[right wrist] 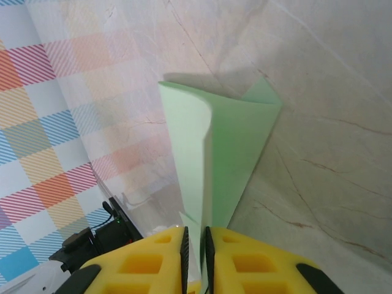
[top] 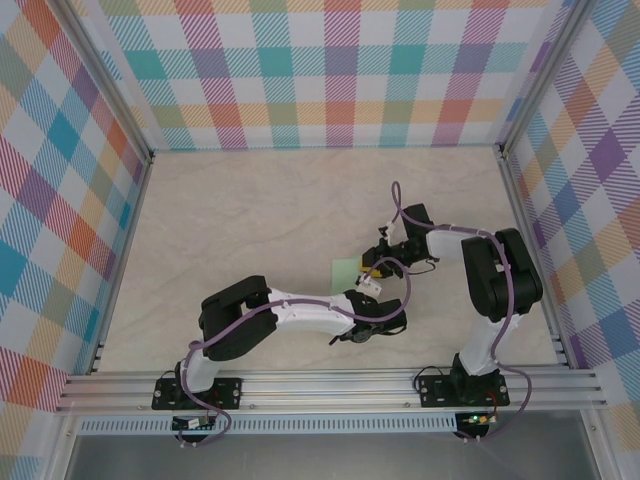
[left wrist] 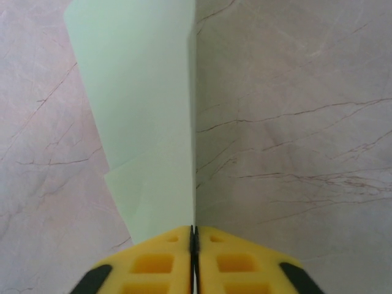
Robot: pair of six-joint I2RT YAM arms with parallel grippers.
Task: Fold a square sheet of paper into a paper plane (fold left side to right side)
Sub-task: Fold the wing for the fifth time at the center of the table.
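My left hand [left wrist: 193, 236] is pinched tight and my right hand [right wrist: 195, 239] is loosening its hold on the folded green paper [right wrist: 236, 147] (roughly mid-bench [top: 250, 200], btw).

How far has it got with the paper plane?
Well along. Done: the green paper has one side folded over, seen doubled in both wrist views. In hand: the left fingers pinch its edge, the right fingers are letting go. To do: a pointed dart shape already, so few folds remain.
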